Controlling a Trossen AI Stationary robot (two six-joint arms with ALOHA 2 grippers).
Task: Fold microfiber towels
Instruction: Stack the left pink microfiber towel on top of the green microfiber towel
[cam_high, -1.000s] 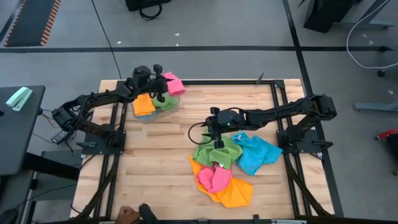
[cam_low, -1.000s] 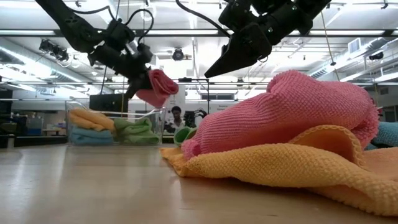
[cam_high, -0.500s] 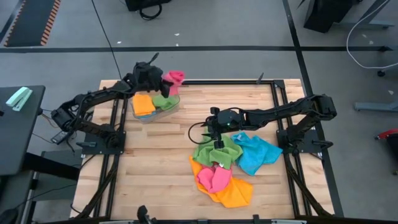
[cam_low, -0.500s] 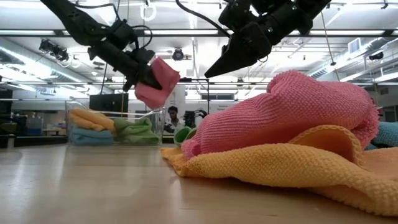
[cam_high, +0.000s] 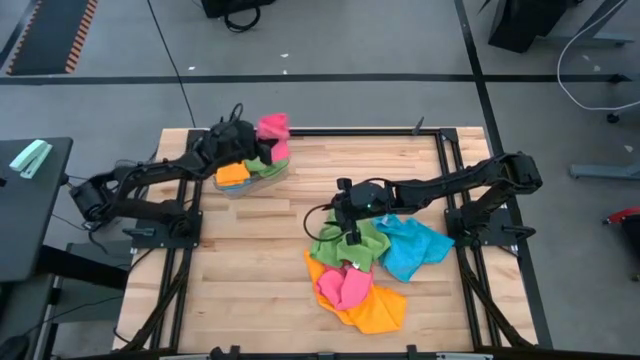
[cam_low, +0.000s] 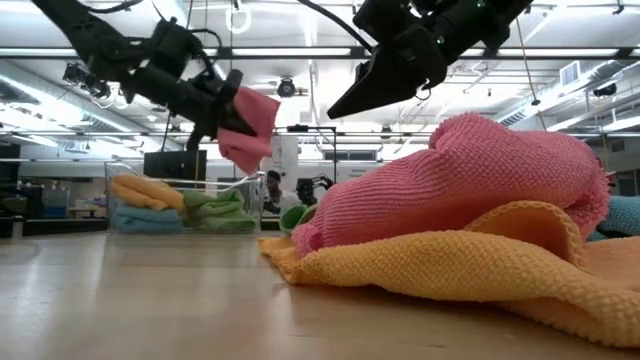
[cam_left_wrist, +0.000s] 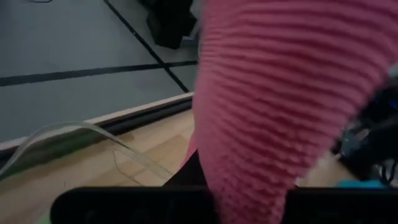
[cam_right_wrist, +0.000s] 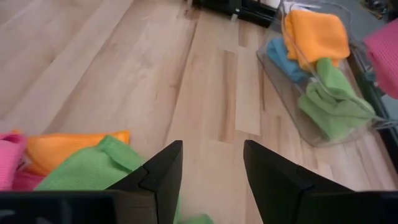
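A folded pink towel (cam_high: 273, 128) is held pinched in the left gripper (cam_high: 247, 143) above the clear bin (cam_high: 270, 176) already holding folded towels, while the right gripper (cam_high: 350, 237), fingers spread, is poised over the unfolded pile (cam_high: 365, 280) remaining on the table (cam_high: 250, 260).

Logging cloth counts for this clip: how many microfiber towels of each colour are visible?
Pink microfiber towels: 2
Orange microfiber towels: 2
Green microfiber towels: 2
Blue microfiber towels: 2
Total: 8
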